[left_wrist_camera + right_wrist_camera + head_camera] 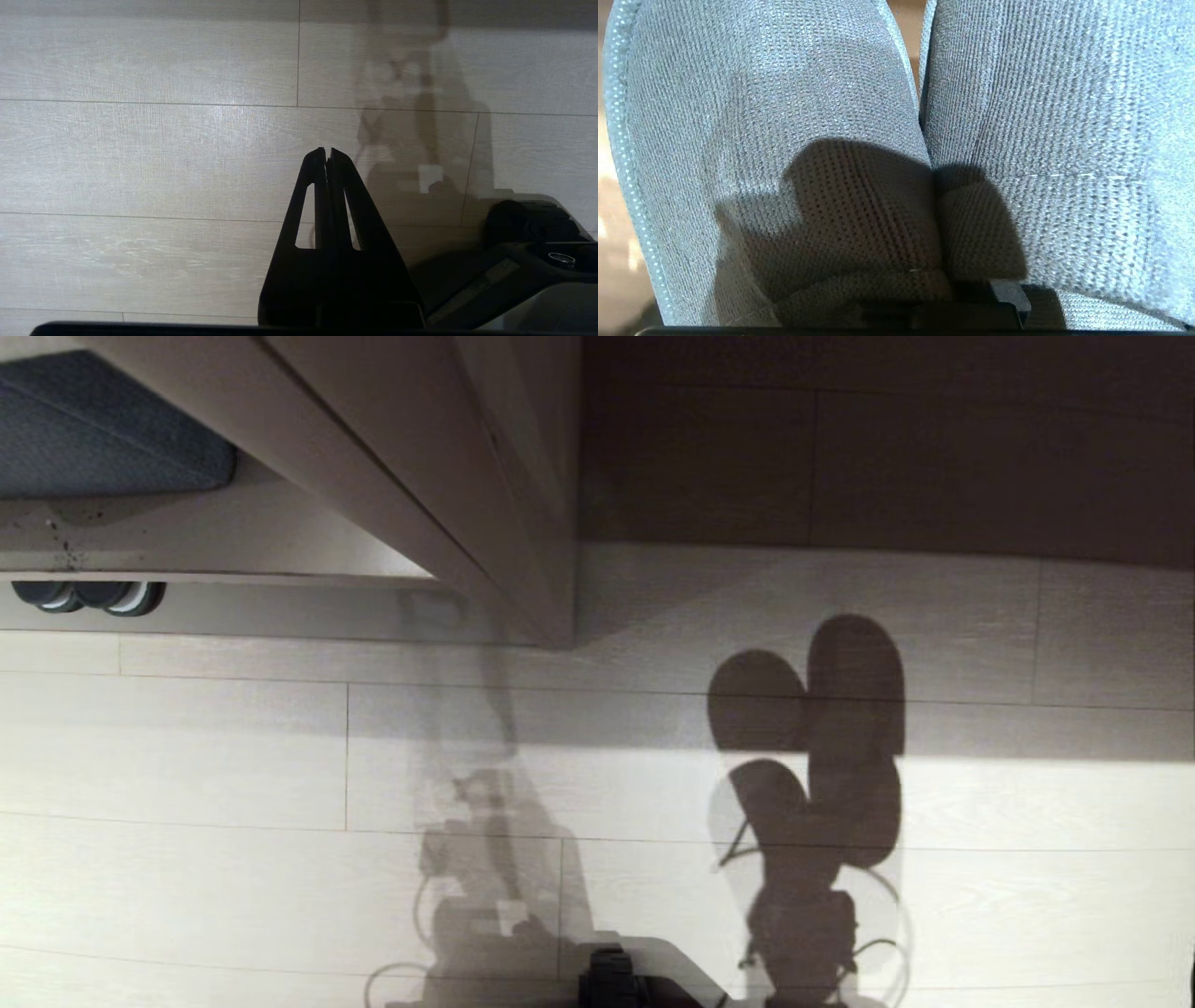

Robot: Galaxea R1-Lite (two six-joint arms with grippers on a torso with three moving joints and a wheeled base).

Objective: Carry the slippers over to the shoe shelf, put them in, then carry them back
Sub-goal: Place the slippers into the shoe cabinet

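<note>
Two dark rounded toe caps with pale rims [89, 595] peep out from under the low edge of a beige cabinet [523, 523] at the far left of the head view, with a blue cushion [93, 429] on the board above them; they are not the pair being carried. Further right, over bare pale floor planks [140, 158], the left gripper [327, 151] hangs idle beside the robot's base [528, 224], its two black fingers pressed together with nothing between them. On the right come the slippers [784, 116], side by side and touching along their inner edges. They fill the right wrist view with grey ribbed knit and a stitched pale rim, and the head view shows only their shadow [822, 737] on the floor, apart from any surface, so I judge them lifted clear. The right gripper [971, 312] shows only as a black edge under the near ends of both slippers; it is clamped almost fully, and I read it as pinching the two thin soles together at that end. They look light, soft and floppy, so held by one end they will likely droop and swing. The knit should give decent friction, but a shallow pinch on two layers could let one slide out; a hold deep across both soles, close to the strap, seems safest.
</note>
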